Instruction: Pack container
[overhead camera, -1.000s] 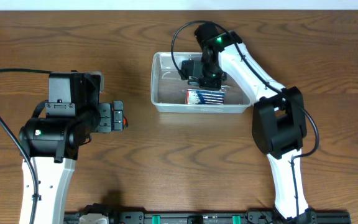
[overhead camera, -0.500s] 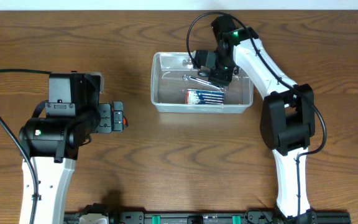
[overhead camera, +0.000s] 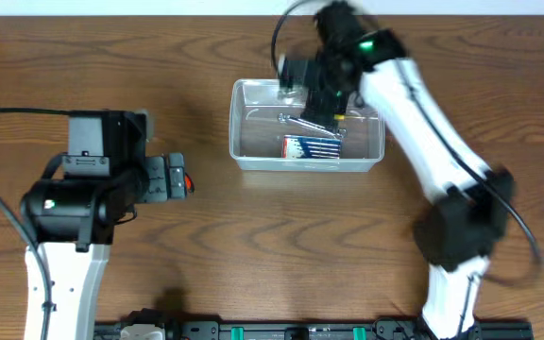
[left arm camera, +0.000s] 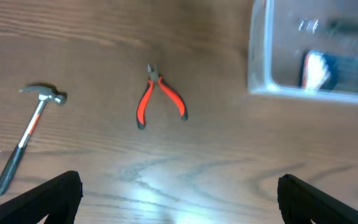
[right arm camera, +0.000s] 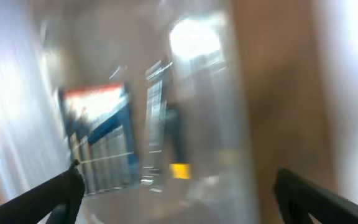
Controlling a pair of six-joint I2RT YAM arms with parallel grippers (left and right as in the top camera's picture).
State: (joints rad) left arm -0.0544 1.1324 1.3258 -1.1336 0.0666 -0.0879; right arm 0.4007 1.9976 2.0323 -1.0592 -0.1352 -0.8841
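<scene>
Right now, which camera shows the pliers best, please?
The left wrist view: the pliers lie whole and sharp. Overhead shows only a red bit, the rest hidden by the left hand; the right wrist view, nothing.

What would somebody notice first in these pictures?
The big white right arm shows up first, blurred and stretched over the clear container at the far side of the table, with a blue-and-white box inside it. Next come the red-handled pliers and a hammer, lying on the bare wood to the left of the container.
</scene>
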